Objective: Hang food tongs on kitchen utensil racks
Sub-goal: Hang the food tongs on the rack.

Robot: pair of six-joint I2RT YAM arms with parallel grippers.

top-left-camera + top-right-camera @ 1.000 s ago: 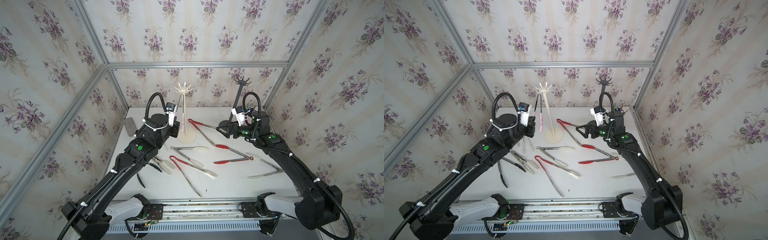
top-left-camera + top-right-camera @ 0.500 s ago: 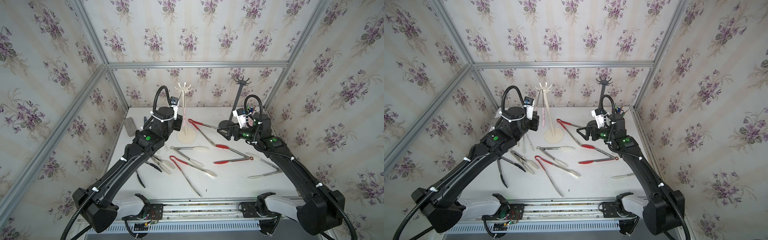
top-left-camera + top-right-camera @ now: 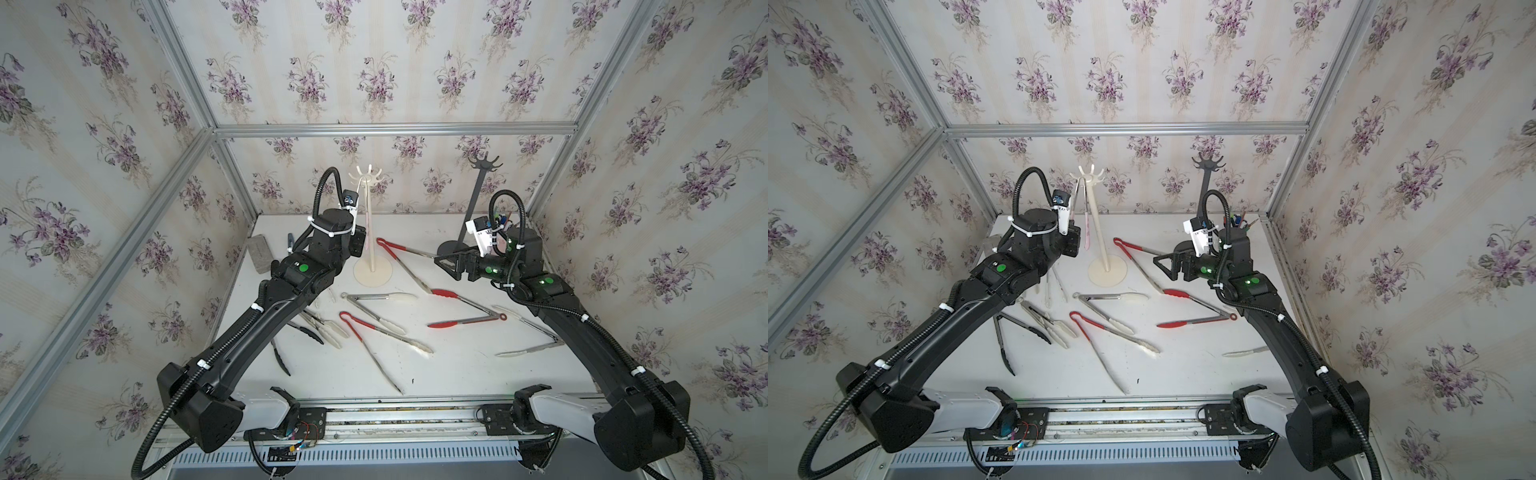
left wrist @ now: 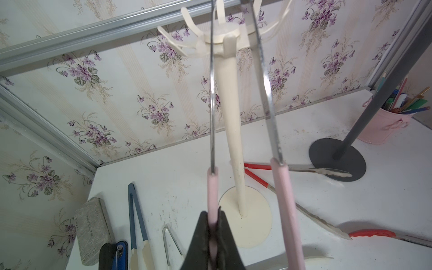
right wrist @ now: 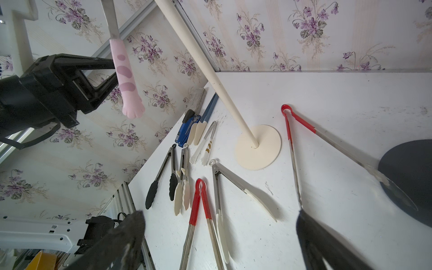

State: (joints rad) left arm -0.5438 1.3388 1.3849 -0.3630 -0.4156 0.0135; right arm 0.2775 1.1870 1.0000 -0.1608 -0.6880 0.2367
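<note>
Tongs, loose: nine or so (image 3: 444,294) lie flat on the table (image 3: 457,374), spread from 9 to 3 o'clock; all left to hang.
Cream rack (image 4: 230,117): 12 o'clock.
Black rack (image 3: 471,208): 1 o'clock, hooks bare.
Pink tongs (image 4: 284,198): dangling beside the cream pole, top end among its hooks; seating hidden, probably nearly hung.
Left gripper (image 4: 213,229): pinched tight on one pink tip.
Right gripper (image 3: 448,262): jaws wide, empty.
</note>
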